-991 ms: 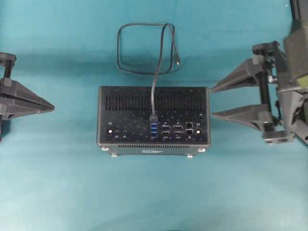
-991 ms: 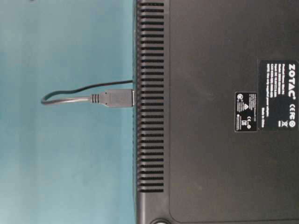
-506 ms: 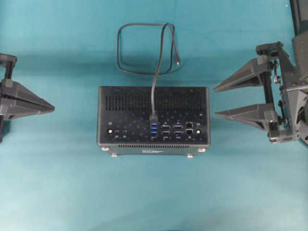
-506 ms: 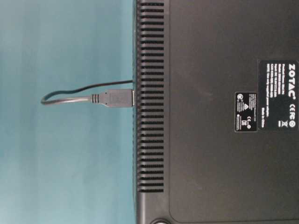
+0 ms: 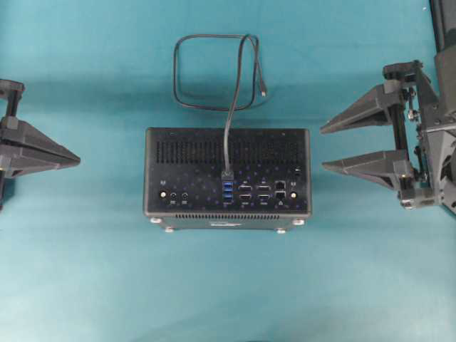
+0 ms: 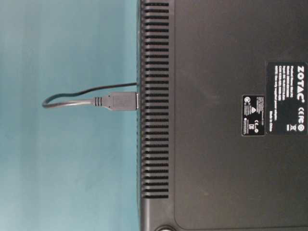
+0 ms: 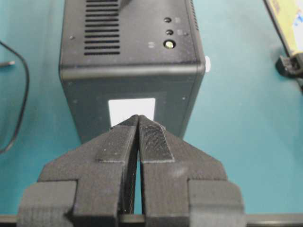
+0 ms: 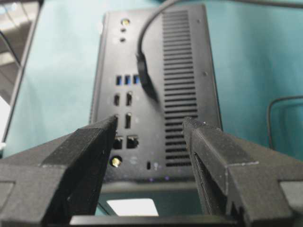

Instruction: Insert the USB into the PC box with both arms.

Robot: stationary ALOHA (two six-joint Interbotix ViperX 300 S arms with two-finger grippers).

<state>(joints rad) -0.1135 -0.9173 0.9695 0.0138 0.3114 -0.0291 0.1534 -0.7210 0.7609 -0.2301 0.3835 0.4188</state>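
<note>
A teal cloth (image 5: pixel 85 271) covers the table under the PC box (image 5: pixel 228 171).

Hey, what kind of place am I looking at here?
Likely a robotics lab test bench: a teal tabletop, a mini PC box with a USB plugged in, and the left gripper and right gripper flanking it.
</note>
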